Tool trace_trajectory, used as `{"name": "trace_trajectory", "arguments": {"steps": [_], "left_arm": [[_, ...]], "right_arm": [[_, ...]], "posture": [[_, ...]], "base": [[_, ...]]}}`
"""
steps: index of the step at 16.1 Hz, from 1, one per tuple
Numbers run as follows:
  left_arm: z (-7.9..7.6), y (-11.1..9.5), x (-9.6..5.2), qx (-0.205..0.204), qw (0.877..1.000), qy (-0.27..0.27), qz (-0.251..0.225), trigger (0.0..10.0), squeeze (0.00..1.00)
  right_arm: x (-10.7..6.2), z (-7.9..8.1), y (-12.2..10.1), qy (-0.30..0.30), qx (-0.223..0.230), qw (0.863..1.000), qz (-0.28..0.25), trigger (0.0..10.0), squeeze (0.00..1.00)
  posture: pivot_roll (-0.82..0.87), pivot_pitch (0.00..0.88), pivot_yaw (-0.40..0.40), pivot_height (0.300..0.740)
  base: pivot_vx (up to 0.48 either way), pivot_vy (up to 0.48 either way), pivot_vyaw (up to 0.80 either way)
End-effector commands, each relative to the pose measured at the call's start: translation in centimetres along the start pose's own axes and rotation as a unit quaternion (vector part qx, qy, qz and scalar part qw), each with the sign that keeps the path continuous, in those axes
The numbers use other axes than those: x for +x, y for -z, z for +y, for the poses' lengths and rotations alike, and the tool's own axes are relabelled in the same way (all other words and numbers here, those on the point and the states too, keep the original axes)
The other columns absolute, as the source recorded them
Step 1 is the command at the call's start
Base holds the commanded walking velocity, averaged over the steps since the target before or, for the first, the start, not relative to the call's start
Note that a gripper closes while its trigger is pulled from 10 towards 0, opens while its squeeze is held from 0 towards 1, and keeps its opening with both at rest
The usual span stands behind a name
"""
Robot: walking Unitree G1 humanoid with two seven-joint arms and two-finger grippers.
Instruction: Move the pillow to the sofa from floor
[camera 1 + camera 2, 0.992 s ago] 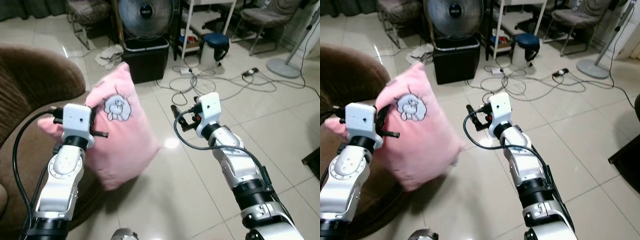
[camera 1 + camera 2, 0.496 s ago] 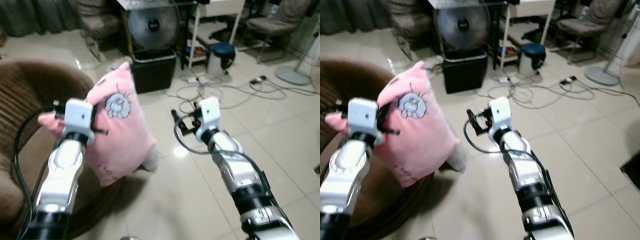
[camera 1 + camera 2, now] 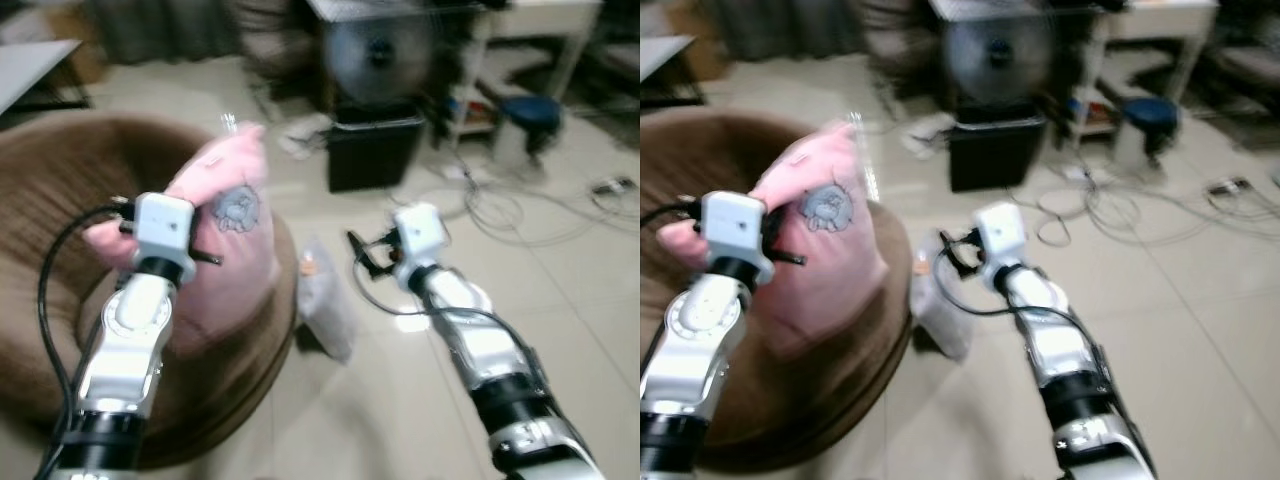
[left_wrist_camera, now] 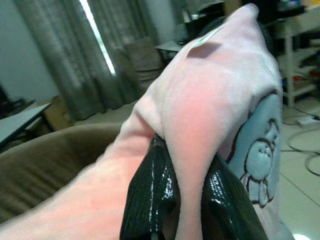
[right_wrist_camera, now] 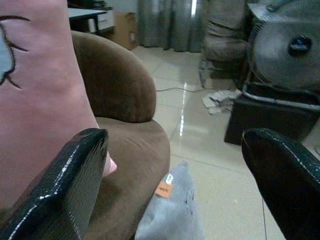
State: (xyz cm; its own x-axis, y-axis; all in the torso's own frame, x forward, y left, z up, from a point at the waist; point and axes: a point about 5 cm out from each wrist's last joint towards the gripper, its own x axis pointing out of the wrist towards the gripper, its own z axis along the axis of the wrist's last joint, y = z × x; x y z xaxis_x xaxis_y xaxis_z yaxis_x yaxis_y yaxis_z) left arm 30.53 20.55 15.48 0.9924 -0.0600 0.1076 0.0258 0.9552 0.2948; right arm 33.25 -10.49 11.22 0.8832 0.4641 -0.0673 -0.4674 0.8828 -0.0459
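While our left gripper (image 4: 192, 200) pinches a fold of the one pink pillow (image 3: 225, 240) between its two black fingers (image 4: 150, 195), we hold that pillow above the seat of the single brown sofa (image 3: 60, 200). Our right gripper (image 5: 175, 165) hangs just beside the sofa's front edge with its fingers spread wide, holding nothing. One grey cushion (image 5: 172, 212) lies on the floor against the sofa. Beyond the sofa stands one fan (image 3: 375, 55).
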Motion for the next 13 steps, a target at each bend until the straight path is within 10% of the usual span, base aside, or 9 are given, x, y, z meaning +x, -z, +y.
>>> {"name": "trace_trajectory", "arguments": {"steps": [1, 9, 13], "left_arm": [[1.3, -1.0, 0.0, 0.018, 0.999, -0.018, -0.025, 10.0, 0.0], [1.0, -0.8, -0.4, 0.026, 0.999, -0.009, -0.019, 10.0, 0.0], [-1.9, -1.0, 0.4, 0.043, 0.995, 0.09, -0.031, 10.0, 0.0]], "right_arm": [[0.9, 1.7, -0.9, -0.035, -0.004, 0.999, -0.017, 10.0, 0.0], [0.8, 1.6, -0.2, -0.03, 0.008, 1.0, -0.001, 10.0, 0.0], [0.3, 0.6, 0.2, 0.002, 0.007, 1.0, 0.004, 10.0, 0.0]], "posture": [[0.21, 0.0, 0.029, 0.74], [0.21, 0.0, 0.026, 0.74], [0.21, 0.0, 0.021, 0.74]], "base": [[0.382, 0.0, 0.8], [0.385, 0.0, 0.5], [0.379, 0.0, 0.0]]}}
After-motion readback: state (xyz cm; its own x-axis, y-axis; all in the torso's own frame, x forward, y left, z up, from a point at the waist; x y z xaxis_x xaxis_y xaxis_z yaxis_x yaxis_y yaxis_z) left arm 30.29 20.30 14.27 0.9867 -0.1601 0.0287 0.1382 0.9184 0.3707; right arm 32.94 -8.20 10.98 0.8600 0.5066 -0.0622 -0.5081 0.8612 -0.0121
